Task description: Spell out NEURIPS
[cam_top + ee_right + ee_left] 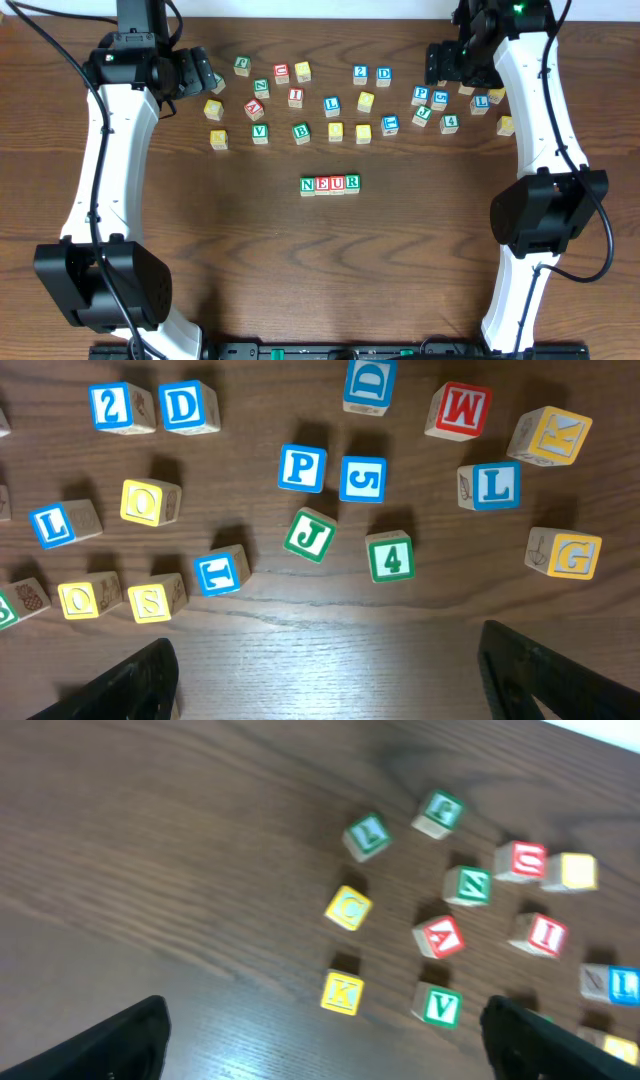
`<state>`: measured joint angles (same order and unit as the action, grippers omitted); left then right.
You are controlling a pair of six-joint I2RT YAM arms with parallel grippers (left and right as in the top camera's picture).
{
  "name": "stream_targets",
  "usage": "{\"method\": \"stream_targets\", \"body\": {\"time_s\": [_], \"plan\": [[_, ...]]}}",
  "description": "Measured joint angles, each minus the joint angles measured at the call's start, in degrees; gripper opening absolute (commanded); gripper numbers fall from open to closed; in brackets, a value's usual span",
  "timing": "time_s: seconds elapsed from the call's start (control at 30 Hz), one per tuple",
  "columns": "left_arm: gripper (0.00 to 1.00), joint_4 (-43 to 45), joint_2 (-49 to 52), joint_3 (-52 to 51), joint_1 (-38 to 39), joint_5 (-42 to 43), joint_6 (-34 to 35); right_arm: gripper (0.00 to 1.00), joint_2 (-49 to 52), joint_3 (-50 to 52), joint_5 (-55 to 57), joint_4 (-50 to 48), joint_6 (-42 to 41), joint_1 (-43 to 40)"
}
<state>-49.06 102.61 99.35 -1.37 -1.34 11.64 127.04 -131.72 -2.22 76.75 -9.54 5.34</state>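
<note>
Before a pale strip (320,7), the wood table (320,270) (dark-grained) bears letter blocks (330,184).

Blue block (612,983) cut off rt (prob. L).

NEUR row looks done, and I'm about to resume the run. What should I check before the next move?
1. NEUR row reads in order, blocks side by side: ok.
2. Space right of the R free for the next letter: ok.
3. Red I block in sight, letter up, apart from its neighbours: ok.
4. Left gripper jaws apart, holding nothing: ok.
5. Right gripper jaws apart, holding nothing: ok.
6. Blue P block and yellow S block available: ok.
</note>
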Motion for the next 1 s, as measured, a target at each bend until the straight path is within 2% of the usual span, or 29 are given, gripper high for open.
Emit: {"method": "stream_targets", "body": {"time_s": [0.37,0.53,0.67,0.8,1.0], "plan": [[0.92,0.2,0.0,0.2,5.1,2.8,-1.0,0.96,0.0,0.0,0.1,1.3,0.0,-1.7],[0.91,-0.2,1.2,5.1,7.1,2.8,-0.7,0.96,0.0,0.0,0.3,2.5,0.0,-3.2],[0.92,-3.2,5.7,13.7,8.6,2.7,-0.5,0.96,0.0,0.0,0.4,3.5,0.0,-4.0],[0.83,-6.4,13.2,21.5,10.6,2.7,0.1,0.97,0.0,0.0,0.5,4.5,0.0,-4.1],[0.82,-6.9,21.8,22.8,12.5,2.8,0.3,0.96,0.0,0.1,0.5,4.9,0.0,-4.1]]}}
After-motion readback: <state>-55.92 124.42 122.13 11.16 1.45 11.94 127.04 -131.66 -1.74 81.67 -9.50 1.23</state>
